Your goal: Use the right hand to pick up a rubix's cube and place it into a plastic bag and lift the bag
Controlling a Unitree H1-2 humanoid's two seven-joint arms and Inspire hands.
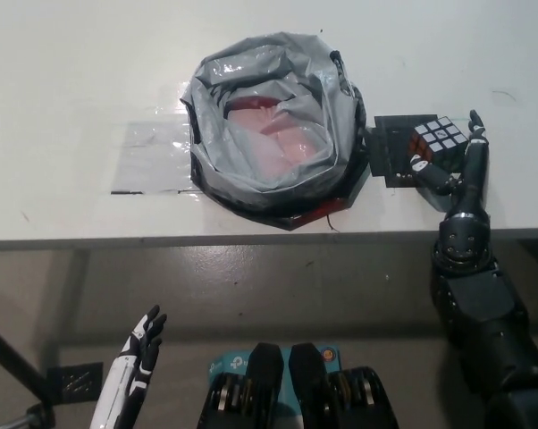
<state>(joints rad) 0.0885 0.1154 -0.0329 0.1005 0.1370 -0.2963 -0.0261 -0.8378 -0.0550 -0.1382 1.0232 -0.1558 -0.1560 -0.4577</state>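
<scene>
**Right hand at the cube beside the bag**

The white left hand (139,344) rests low at about 7 o'clock, below the table edge, fingers spread and holding nothing.

On the white table (72,71), just left of centre, a patch of clear tape or film (148,159) lies flat. Touching it on its 3 o'clock side sits the plastic bag (273,121), grey, crumpled and soft-walled, its mouth gaping upward with something pink showing inside. Its rim looks floppy and likely to fold in, so the cube would best be dropped from above the middle of the mouth.

At the bag's 3 o'clock, just beside it, the rubix's cube (439,138) sits on a dark square mat (390,147). The black right hand (457,170) is against the cube's 4 o'clock side, fingers reaching around it; whether it has a firm hold or none yet cannot be told. The cube should be light, rigid and smooth-faced, so opposing flat faces are the surest place to pinch; corners could slip.
</scene>
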